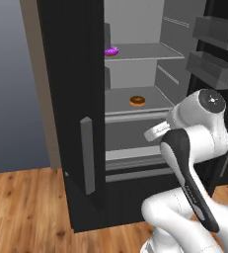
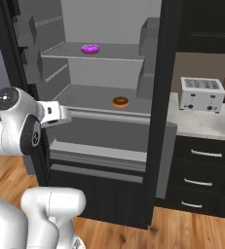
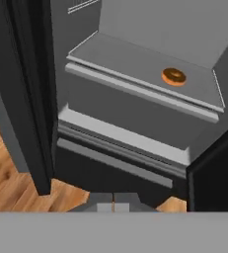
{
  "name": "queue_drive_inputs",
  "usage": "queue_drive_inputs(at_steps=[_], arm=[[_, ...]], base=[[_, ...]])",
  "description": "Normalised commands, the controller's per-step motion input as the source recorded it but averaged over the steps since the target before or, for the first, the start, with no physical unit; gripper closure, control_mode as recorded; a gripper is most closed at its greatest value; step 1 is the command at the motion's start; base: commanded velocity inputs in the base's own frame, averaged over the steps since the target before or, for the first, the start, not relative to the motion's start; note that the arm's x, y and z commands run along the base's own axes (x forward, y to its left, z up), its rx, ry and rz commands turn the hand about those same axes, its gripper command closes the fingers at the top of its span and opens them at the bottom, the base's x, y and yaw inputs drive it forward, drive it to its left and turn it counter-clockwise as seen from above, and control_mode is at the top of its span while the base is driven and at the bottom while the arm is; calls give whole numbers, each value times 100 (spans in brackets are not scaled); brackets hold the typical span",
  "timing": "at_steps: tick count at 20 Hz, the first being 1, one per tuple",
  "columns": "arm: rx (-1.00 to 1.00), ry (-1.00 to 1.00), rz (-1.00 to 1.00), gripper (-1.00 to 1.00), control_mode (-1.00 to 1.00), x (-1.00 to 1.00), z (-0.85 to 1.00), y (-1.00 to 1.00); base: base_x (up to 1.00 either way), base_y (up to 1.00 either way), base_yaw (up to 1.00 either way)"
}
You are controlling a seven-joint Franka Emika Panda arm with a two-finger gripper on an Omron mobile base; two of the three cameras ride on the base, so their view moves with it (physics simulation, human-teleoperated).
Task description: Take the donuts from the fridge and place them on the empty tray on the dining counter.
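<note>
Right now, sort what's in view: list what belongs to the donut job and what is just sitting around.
Job:
- purple donut, upper shelf
- orange donut, lower shelf
- fridge, doors open
- gripper, shut, holding nothing

Just there:
- toaster on the side counter
- drawers below it

fridge (image 1: pixel 73 99): black, standing open, grey handle on the left door
purple donut (image 1: pixel 111 51): up on the higher shelf, left side
orange donut (image 1: pixel 137 101): one shelf down, sitting mid-shelf
arm (image 1: pixel 192 148): white, lower right, just in front of the fridge
floor (image 1: pixel 21 212): wood planks
</note>
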Motion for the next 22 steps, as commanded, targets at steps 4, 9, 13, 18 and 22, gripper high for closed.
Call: queue_drive_inputs(at_steps=[4, 9, 13, 18, 22], arm=[[0, 0, 29, -100, -100, 2, 1, -70], [0, 0, -1, -100, -100, 1, 0, 1], [-7, 0, 23, -100, -100, 61, -3, 32], [-18, 1, 53, -100, -100, 100, -18, 7], [-18, -19, 55, -100, -100, 90, -44, 30]], base=[[0, 0, 0], [0, 0, 0], [0, 0, 0], [0, 0, 0], [0, 0, 0]])
